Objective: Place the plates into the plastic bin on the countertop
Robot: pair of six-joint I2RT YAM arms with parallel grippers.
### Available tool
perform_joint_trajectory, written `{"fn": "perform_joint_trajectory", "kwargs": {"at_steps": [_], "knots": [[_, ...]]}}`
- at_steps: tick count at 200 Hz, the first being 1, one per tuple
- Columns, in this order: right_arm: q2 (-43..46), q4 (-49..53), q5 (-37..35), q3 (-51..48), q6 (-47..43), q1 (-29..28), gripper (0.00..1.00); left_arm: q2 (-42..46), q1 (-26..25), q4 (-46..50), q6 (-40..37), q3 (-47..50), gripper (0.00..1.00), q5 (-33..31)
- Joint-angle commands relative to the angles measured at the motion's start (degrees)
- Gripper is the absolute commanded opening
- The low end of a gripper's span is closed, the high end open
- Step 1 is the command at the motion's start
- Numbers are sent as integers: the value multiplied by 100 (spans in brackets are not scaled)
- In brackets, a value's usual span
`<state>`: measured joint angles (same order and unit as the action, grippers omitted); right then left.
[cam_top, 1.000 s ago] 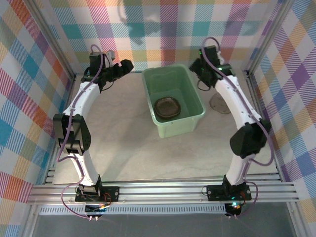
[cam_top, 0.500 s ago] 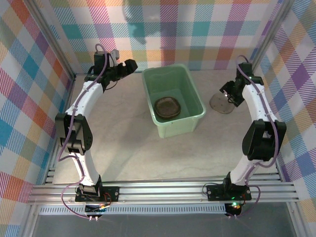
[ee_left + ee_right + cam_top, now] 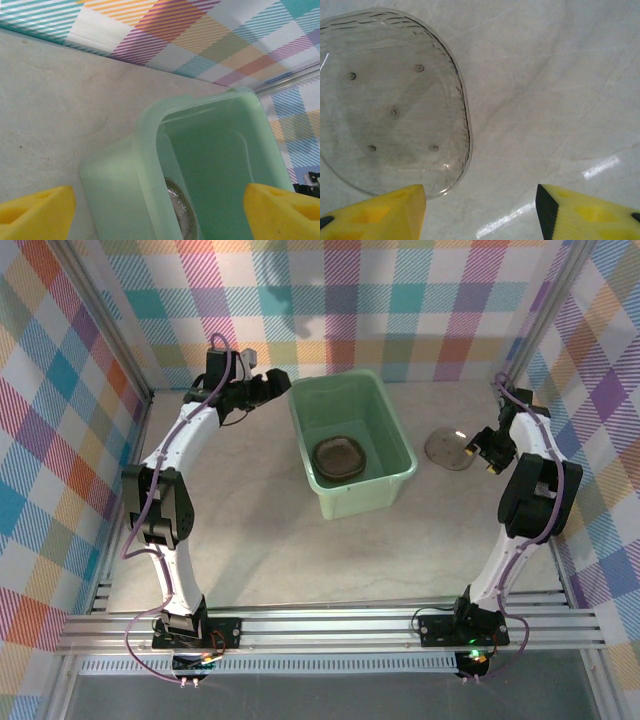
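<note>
Plate (image 3: 390, 100) flat on countertop (image 3: 545, 75), rim just beside right hand (image 3: 480, 212), released | left hand (image 3: 160, 212) released above bin (image 3: 145, 130) corner

**Top view:** fixed camera above and behind the arm bases (image 3: 195, 628), looking down and forward across the desk (image 3: 260, 540) to the plaid back wall (image 3: 330, 300).

**Left wrist view:** close, angled down between the tips of the left claw (image 3: 159, 212) at a corner of the green bin (image 3: 147, 145), also seen from above.

**Right wrist view:** near the desk, facing down through the right claw (image 3: 480, 200) at the plate (image 3: 390, 100), shared with the top view.
</note>
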<state>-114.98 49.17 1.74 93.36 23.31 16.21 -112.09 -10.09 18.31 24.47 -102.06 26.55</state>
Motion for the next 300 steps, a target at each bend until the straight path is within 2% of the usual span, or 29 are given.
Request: {"fn": "perform_joint_trajectory", "kwargs": {"at_steps": [1,94,188,203,216,255,300], "knots": [[-387,-30,352,416,-318,58,56,17,-47,85,27,-60,87,140],[-1243,-18,233,1016,-319,46,46,57,-81,494,-172,-215,87,-174],[-1447,-175,107,1064,-247,-126,23,-137,-90,629,-190,-526,87,-242],[-1440,-193,101,1055,-209,-139,21,-166,-90,635,-197,-569,87,-246],[-1440,-198,107,1060,-224,-146,14,-173,-83,631,-188,-574,87,-290],[-1304,-171,-19,1044,-179,-166,5,-250,-37,631,-224,-693,87,-231],[-782,-383,23,682,205,-179,0,-312,57,588,-240,-837,87,-124]]}}
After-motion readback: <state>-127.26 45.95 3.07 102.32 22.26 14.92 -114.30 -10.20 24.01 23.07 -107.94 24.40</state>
